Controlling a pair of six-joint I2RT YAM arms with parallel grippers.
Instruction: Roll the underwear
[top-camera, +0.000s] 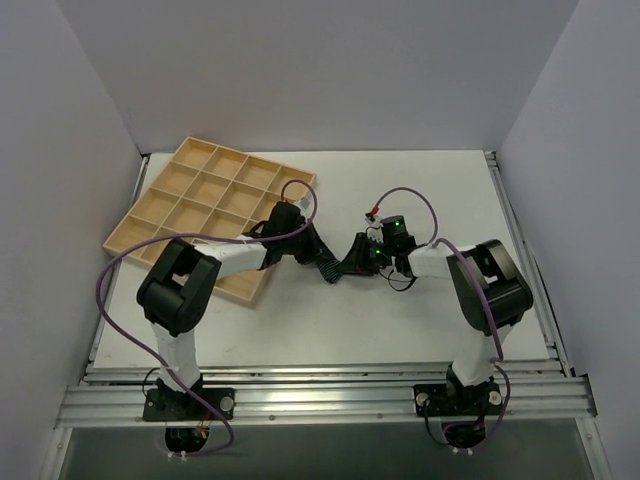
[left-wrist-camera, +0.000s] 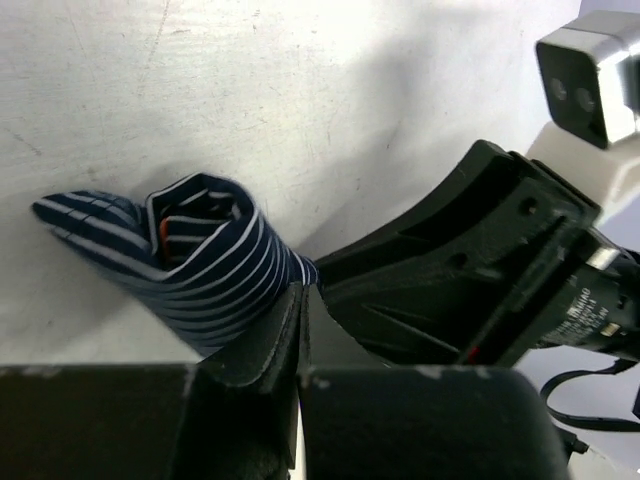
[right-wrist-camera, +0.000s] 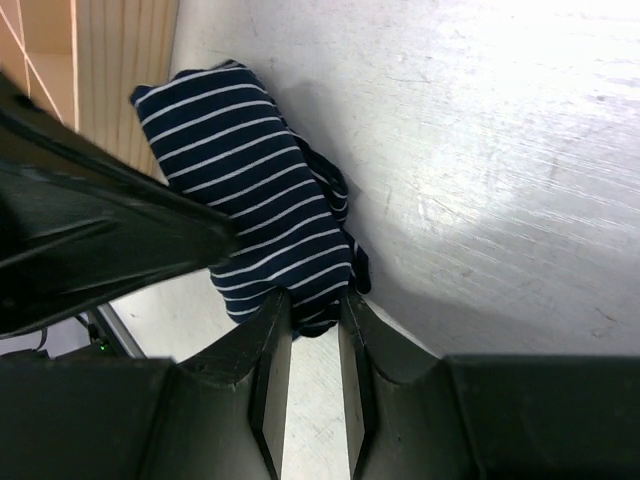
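- Right gripper (right-wrist-camera: 311, 308) pinches the near end of the underwear (right-wrist-camera: 250, 190).
- Left gripper (left-wrist-camera: 300, 300): fingers pressed together at the roll's edge.
- Roll lies mid-table (top-camera: 440, 200), near the tray (top-camera: 200, 190) edge.

Both arms are bent inward; left gripper (left-wrist-camera: 300, 298) is shut empty and right gripper (right-wrist-camera: 313, 305) is closed on underwear (right-wrist-camera: 250, 190), pinched between fingertips.

Robotics lab bench, plain white enclosure walls (top-camera: 300, 70), aluminium rail frame (top-camera: 330, 395), white table (top-camera: 420, 320)
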